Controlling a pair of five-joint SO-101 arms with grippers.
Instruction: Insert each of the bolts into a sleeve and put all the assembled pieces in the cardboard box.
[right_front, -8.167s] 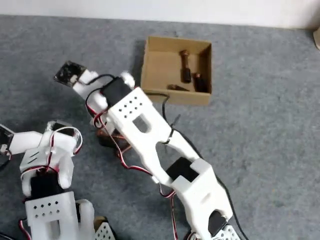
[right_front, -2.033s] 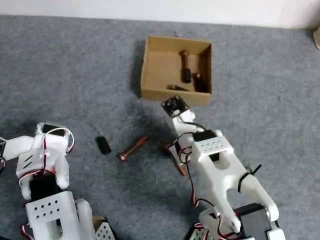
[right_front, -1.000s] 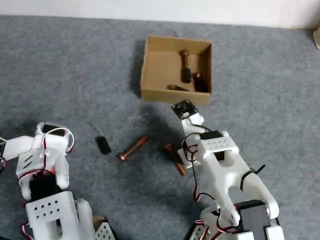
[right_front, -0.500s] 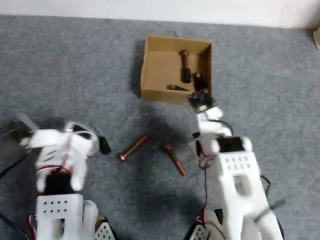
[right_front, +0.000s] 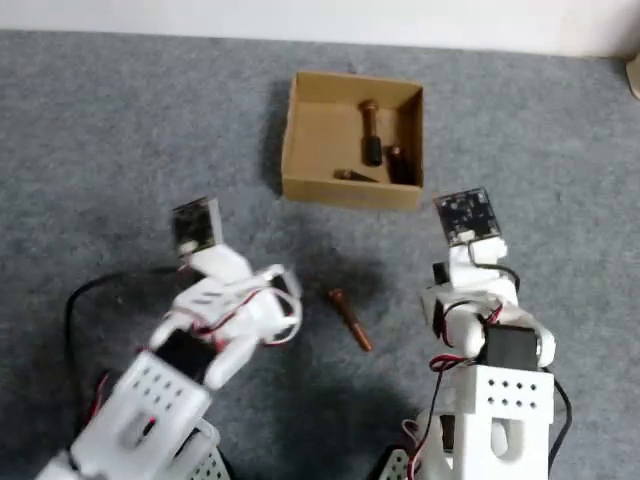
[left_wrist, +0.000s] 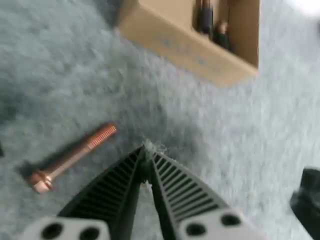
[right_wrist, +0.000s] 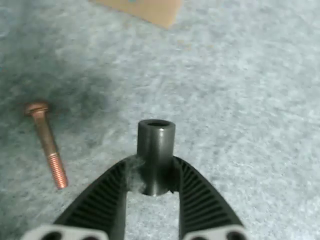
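Dark cylindrical metal sleeve (right_wrist: 156, 150) gripped by the right pincer (right_wrist: 155, 172), its open end pointing away from the wrist, over the grey carpeted counter (right_front: 540, 150).

A copper-coloured threaded bolt (right_wrist: 46, 145) lies loose on the counter near that pincer, between the two arms. The left pincer (left_wrist: 146, 156) has its tips pressed together on nothing, just beside a second copper bolt (left_wrist: 75, 156) lying flat. The brown cardboard box (right_front: 345, 190) sits beyond both bolts, apart from them, with assembled bolt-and-sleeve pieces (right_front: 370, 135) inside.
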